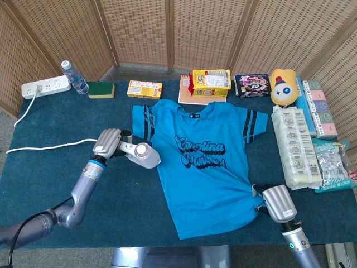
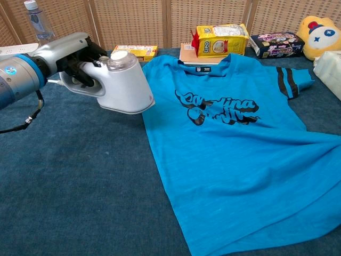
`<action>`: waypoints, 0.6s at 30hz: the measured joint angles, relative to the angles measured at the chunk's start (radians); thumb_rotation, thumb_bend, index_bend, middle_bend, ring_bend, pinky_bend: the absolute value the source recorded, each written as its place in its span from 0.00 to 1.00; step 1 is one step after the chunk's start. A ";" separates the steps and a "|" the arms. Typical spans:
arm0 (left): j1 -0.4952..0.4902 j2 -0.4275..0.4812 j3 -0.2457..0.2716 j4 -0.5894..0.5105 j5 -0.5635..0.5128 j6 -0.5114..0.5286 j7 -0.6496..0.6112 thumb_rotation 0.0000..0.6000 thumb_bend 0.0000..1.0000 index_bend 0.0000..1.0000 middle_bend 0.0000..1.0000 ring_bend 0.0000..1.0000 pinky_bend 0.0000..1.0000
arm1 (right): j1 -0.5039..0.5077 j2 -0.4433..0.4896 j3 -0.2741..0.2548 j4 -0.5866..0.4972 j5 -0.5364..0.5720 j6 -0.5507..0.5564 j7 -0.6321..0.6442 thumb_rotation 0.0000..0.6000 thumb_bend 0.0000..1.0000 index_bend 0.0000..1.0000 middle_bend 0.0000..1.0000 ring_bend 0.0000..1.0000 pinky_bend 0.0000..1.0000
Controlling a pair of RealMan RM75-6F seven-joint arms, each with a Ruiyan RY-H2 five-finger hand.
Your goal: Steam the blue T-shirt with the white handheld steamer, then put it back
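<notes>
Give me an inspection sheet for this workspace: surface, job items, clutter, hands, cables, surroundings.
Surface: table under a dark teal cloth.
Job items: blue T-shirt spread flat, print up, hem bunched at the right hand; white handheld steamer lifted, at the shirt's left sleeve.
Clutter: water bottle, green sponge, yellow box, yellow bag on a notebook, dark snack pack, plush toy, tissue packs.
Hands: left hand grips the steamer handle; right hand holds the shirt's hem.
Cables: white cord across the cloth; power strip.
Surroundings: woven screen panels.
</notes>
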 measured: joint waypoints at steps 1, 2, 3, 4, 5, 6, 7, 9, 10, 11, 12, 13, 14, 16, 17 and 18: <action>-0.006 -0.010 0.000 -0.002 0.001 0.003 0.013 1.00 0.37 0.68 0.76 0.68 0.74 | 0.000 -0.001 -0.001 0.000 0.000 -0.002 0.002 1.00 0.55 0.76 0.73 0.75 0.87; -0.015 -0.025 0.000 -0.004 0.003 0.007 0.030 1.00 0.37 0.68 0.76 0.68 0.74 | 0.000 -0.001 -0.002 0.000 0.001 -0.004 0.003 1.00 0.55 0.76 0.73 0.75 0.87; -0.022 -0.038 0.000 -0.005 0.004 0.011 0.044 1.00 0.37 0.68 0.76 0.68 0.74 | 0.001 -0.001 -0.002 -0.001 0.001 -0.007 0.005 1.00 0.55 0.76 0.73 0.75 0.87; -0.028 -0.051 0.000 -0.005 0.004 0.015 0.056 1.00 0.37 0.68 0.76 0.68 0.74 | 0.001 -0.001 -0.004 -0.003 0.001 -0.011 0.007 1.00 0.55 0.76 0.73 0.75 0.87; -0.037 -0.070 -0.001 -0.003 0.005 0.019 0.072 1.00 0.37 0.68 0.76 0.68 0.74 | 0.002 0.000 -0.005 -0.005 0.000 -0.013 0.008 1.00 0.55 0.76 0.73 0.75 0.87; -0.044 -0.085 -0.002 0.000 0.004 0.021 0.083 1.00 0.37 0.68 0.76 0.68 0.74 | 0.003 0.001 -0.006 -0.007 0.000 -0.015 0.008 1.00 0.55 0.76 0.73 0.75 0.87; -0.052 -0.100 -0.003 0.002 0.003 0.023 0.092 1.00 0.37 0.68 0.76 0.68 0.74 | 0.003 0.002 -0.007 -0.010 0.000 -0.017 0.008 1.00 0.55 0.76 0.73 0.75 0.87; -0.069 -0.135 -0.005 0.011 0.001 0.027 0.109 1.00 0.37 0.68 0.76 0.68 0.74 | 0.004 0.005 -0.009 -0.018 0.001 -0.022 0.009 1.00 0.55 0.76 0.73 0.75 0.87; -0.077 -0.149 -0.006 0.016 0.001 0.029 0.116 1.00 0.37 0.68 0.76 0.68 0.74 | 0.004 0.008 -0.010 -0.024 0.002 -0.027 0.009 1.00 0.55 0.76 0.73 0.75 0.87; -0.086 -0.168 -0.007 0.024 0.002 0.032 0.124 1.00 0.37 0.68 0.76 0.68 0.74 | 0.005 0.010 -0.011 -0.030 0.002 -0.030 0.009 1.00 0.55 0.76 0.73 0.75 0.87; -0.094 -0.183 -0.008 0.030 0.003 0.033 0.130 1.00 0.37 0.68 0.76 0.68 0.74 | 0.005 0.012 -0.013 -0.036 0.003 -0.034 0.009 1.00 0.55 0.76 0.73 0.75 0.87; -0.101 -0.198 -0.008 0.038 0.004 0.035 0.136 1.00 0.37 0.68 0.76 0.68 0.74 | 0.005 0.016 -0.015 -0.045 0.004 -0.039 0.008 1.00 0.55 0.76 0.73 0.75 0.87; -0.111 -0.217 -0.007 0.050 0.007 0.036 0.144 1.00 0.37 0.68 0.76 0.68 0.74 | 0.005 0.019 -0.016 -0.051 0.004 -0.042 0.008 1.00 0.55 0.76 0.73 0.75 0.87; -0.125 -0.244 -0.005 0.070 0.011 0.036 0.154 1.00 0.37 0.68 0.76 0.68 0.74 | 0.005 0.026 -0.020 -0.067 0.006 -0.050 0.006 1.00 0.55 0.76 0.73 0.75 0.87; -0.133 -0.260 -0.003 0.083 0.015 0.035 0.159 1.00 0.37 0.68 0.76 0.68 0.74 | 0.005 0.028 -0.022 -0.074 0.008 -0.054 0.006 1.00 0.55 0.76 0.73 0.75 0.87; -0.139 -0.272 -0.001 0.093 0.017 0.034 0.162 1.00 0.37 0.68 0.76 0.68 0.74 | 0.005 0.031 -0.024 -0.082 0.009 -0.059 0.006 1.00 0.55 0.76 0.73 0.75 0.87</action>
